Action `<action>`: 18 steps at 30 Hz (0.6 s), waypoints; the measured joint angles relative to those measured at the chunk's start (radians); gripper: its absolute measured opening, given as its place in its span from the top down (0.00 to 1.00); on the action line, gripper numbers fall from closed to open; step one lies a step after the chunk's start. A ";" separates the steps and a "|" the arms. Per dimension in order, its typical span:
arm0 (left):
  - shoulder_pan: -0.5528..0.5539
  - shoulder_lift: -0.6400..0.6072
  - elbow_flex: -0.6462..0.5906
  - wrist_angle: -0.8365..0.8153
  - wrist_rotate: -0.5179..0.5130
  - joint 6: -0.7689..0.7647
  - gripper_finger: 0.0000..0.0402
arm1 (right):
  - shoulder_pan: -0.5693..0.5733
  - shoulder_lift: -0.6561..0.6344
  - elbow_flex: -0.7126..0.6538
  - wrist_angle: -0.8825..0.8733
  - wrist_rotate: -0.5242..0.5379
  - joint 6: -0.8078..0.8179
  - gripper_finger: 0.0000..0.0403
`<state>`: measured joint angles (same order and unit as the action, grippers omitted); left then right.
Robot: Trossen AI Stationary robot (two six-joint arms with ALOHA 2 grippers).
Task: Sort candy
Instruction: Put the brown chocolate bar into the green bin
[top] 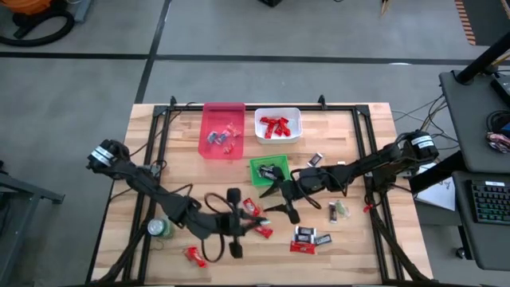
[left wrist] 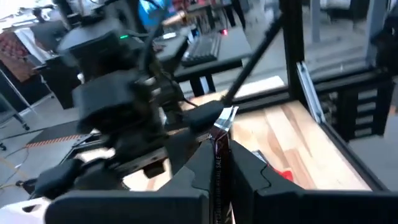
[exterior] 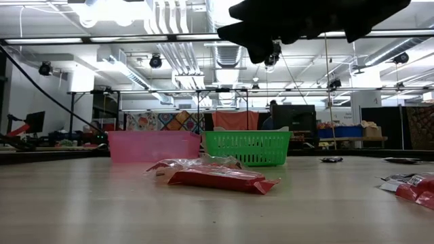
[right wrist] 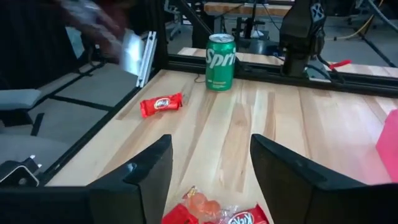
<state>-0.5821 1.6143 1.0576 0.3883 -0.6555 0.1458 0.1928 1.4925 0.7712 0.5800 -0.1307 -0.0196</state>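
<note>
My left gripper, near the table's front middle, is shut on a dark-wrapped candy with a silver crimped end. My right gripper stands open just beyond it, above the table, nothing between its fingers. Red and dark candy pieces lie loose on the wood: a red one at the near left and a cluster at the near right. The white bin holds red candy, the green bin several dark pieces, and the pink bin a few pieces. My left gripper pinches the dark wrapper's lower length between its two fingers. The fingers lie about level, pointing toward the table's right side, and the candy runs along them. Its silver end sticks out past the fingertips, clear of the table.
A green soda can stands upright near the front left corner. A black frame rail runs around the table's edges. Bare wood lies between the can and the pink bin. The two grippers hang close together at the table's middle.
</note>
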 joint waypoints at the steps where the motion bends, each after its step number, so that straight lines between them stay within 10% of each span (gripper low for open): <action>1: 0.006 -0.017 -0.042 0.057 0.005 -0.003 0.99 | 0.000 0.000 0.000 0.009 0.000 0.000 0.48; 18: 0.110 -0.052 -0.360 0.681 0.019 0.002 0.99 | 0.002 0.002 0.002 0.205 0.151 0.019 0.48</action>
<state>-0.4717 1.5626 0.6974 1.0693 -0.6365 0.1482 0.1944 1.4944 0.7727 0.7848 0.0199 -0.0006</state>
